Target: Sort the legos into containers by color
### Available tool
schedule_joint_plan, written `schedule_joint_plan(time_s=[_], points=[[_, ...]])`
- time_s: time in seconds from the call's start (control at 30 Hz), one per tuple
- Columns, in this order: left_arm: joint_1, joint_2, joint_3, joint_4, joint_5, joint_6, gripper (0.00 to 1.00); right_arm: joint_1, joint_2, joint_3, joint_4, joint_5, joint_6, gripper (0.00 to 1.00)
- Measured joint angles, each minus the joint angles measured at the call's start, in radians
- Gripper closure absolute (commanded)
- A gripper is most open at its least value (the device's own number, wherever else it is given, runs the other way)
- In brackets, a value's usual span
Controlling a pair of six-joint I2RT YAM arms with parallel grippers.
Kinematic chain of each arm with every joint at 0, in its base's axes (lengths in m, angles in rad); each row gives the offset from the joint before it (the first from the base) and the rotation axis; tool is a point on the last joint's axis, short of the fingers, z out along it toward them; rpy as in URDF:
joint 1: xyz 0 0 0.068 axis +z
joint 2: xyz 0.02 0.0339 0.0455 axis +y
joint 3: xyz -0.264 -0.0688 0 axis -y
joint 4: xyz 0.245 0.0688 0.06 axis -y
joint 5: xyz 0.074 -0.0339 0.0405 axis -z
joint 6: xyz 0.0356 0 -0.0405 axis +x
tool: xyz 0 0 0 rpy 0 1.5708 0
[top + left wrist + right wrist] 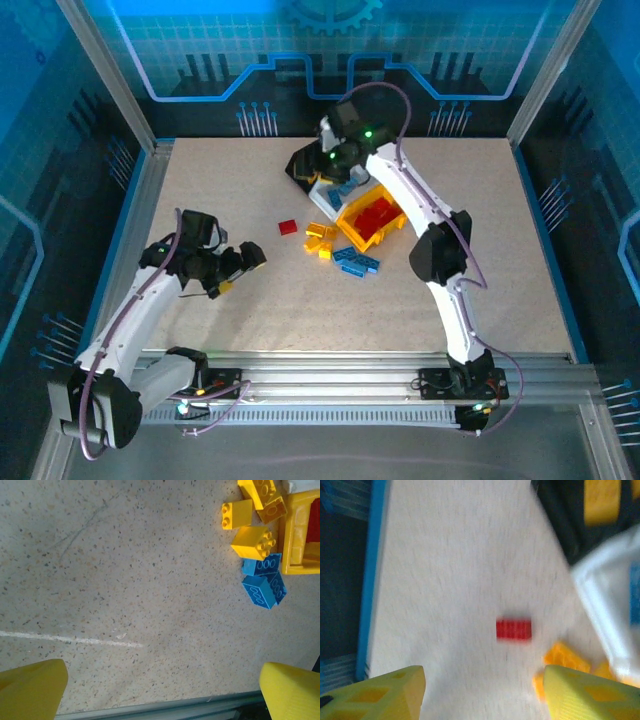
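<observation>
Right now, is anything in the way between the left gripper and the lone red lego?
Nothing visible. In the top view, bare table lies between the open left gripper and the red lego. The yellow legos lie beyond it, to the right, not in the path.

The speckled beige desk (pixel 320 310) had an aluminium rail (pixel 330 365) along its near edge and a blue circuit-patterned backdrop (pixel 150 50) behind its far edge. A pale scratch (pixel 75 640) crossed its surface.
</observation>
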Motion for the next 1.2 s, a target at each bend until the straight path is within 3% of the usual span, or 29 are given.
schedule_joint_plan(time_s=[0.2,0.37,0.6,1.2], points=[[0.001,0.004,0.001,0.013,-0.019,-0.004,0.01,0.169,-0.124,-0.296,-0.104,0.18,0.04,0.28],[0.001,0.005,-0.001,0.037,-0.023,-0.008,0.01,0.223,-0.127,-0.425,-0.113,0.303,0.159,0.3],[0.001,-0.008,-0.019,0.043,-0.023,-0.007,0.01,0.215,-0.125,-0.436,-0.093,0.41,0.275,0.35],[0.001,-0.017,-0.02,0.018,-0.026,0.019,0.01,0.178,0.029,-0.42,-0.04,0.408,0.401,0.4]])
